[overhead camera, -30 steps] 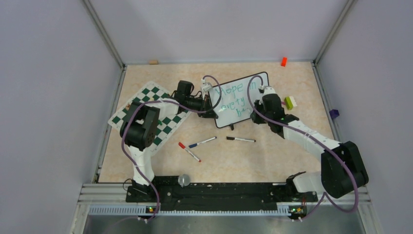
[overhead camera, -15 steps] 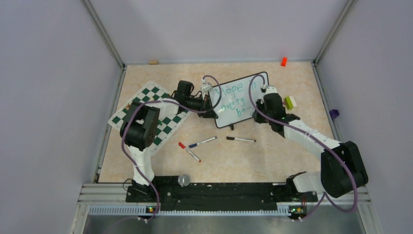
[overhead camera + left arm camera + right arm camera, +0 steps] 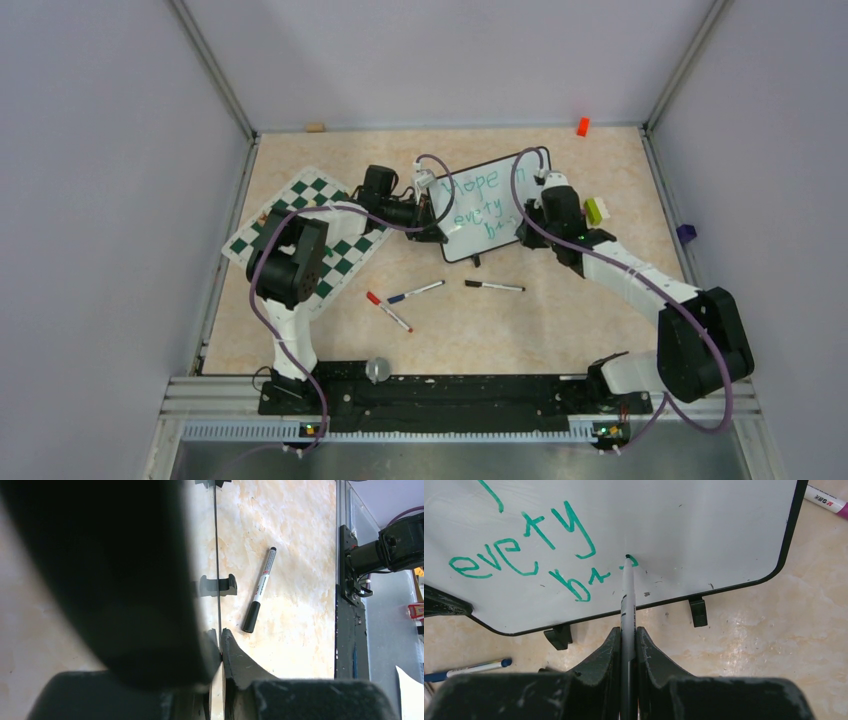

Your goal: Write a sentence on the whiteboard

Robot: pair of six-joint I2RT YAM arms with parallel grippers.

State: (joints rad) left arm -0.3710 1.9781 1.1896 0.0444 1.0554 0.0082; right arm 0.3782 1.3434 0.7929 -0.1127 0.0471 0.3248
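The whiteboard (image 3: 500,190) stands tilted on its black feet at mid table; its white face also fills the right wrist view (image 3: 704,525). The green sentence (image 3: 478,205) reads "Hope in", "every" (image 3: 524,545) and a started third line "br" (image 3: 574,582). My left gripper (image 3: 436,232) is shut on the board's left edge, which shows as a thin black line between the jaws (image 3: 220,640). My right gripper (image 3: 527,230) is shut on a grey-barrelled green marker (image 3: 626,600). The marker's tip touches the board just right of "br".
A green-and-white chessboard mat (image 3: 305,235) lies at the left. A black marker (image 3: 494,286), a blue marker (image 3: 415,292) and a red marker (image 3: 388,311) lie in front of the board. A green block (image 3: 597,209), an orange block (image 3: 582,126) and a purple object (image 3: 685,233) sit to the right.
My right gripper has shifted slightly away from me along the board's right side with the marker in it. The left arm and the board have not moved.
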